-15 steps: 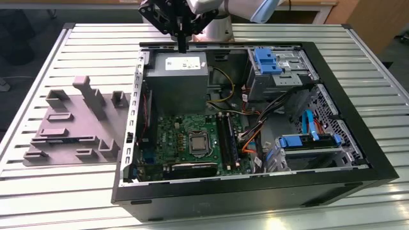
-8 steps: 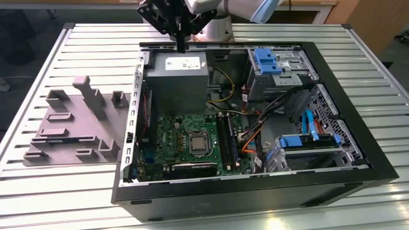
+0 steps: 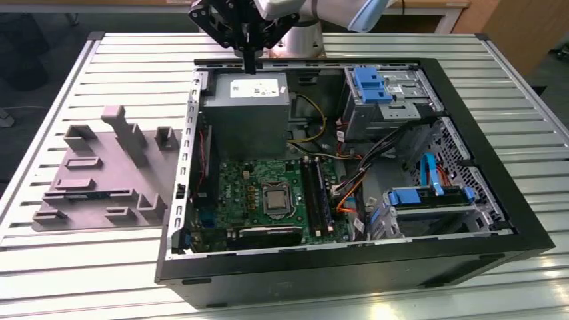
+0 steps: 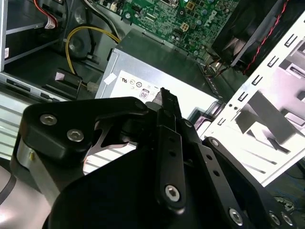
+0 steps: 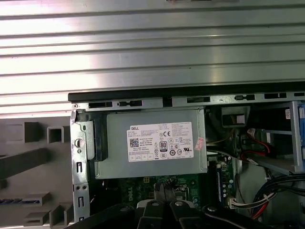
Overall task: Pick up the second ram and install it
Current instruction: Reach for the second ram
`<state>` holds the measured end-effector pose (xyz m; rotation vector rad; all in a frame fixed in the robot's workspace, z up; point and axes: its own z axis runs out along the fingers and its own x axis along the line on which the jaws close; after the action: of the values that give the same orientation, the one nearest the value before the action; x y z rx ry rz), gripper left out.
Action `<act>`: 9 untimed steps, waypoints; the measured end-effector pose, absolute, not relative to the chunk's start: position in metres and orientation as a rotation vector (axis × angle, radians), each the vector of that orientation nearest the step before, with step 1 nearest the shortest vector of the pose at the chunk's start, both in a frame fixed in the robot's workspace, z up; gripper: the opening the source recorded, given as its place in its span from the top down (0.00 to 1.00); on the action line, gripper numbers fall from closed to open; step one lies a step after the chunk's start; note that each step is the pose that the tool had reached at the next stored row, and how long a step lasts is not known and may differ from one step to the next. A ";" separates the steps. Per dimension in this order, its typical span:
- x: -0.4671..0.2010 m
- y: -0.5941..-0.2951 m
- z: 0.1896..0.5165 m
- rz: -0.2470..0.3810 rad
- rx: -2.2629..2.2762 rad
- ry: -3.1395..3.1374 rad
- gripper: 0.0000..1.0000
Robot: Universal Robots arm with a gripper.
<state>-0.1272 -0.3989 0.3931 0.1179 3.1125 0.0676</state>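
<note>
- In the exterior view, the gripper (image 3: 250, 65) hangs over the back edge of the open computer case (image 3: 338, 275), just above the silver box (image 3: 252, 107).
- Its fingers look pressed together, with nothing between them.
- The memory stick (image 3: 92, 195) lies in a slot of the grey tray (image 3: 98, 157), on the exterior view's left of the case. It is well apart from the gripper.
- I see it as a thin blue line lying flat and low between the raised blocks.
- In the second wrist view, the gripper (image 4: 167, 98) points at the silver box (image 4: 143, 62), with the green board (image 4: 181, 19) past it. The fingers look closed and empty here too.
- In the first wrist view, the gripper (image 5: 164, 188) sits over the green board (image 5: 143, 186), close to the silver box (image 5: 119, 157).
- The memory stick (image 5: 14, 201) shows as a short blue strip in the grey tray (image 5: 52, 181), outside the case wall. It is long, thin and flat. I cannot make out its chips.
- To pick it well, I think I should open the fingers wide first.
- I should line them up across the stick's thin sides, near its middle.
- I should come straight down so I miss the blocks beside it.
- I should squeeze softly, because a thin board can bend or snap.
</note>
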 end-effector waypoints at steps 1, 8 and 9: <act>-0.128 -0.399 0.393 0.068 0.118 3.112 0.89; -0.130 -0.399 0.393 0.068 0.118 3.112 0.89; -0.131 -0.399 0.393 0.068 0.118 3.112 0.89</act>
<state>-0.1308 -0.3990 0.3928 0.1179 3.1125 0.0676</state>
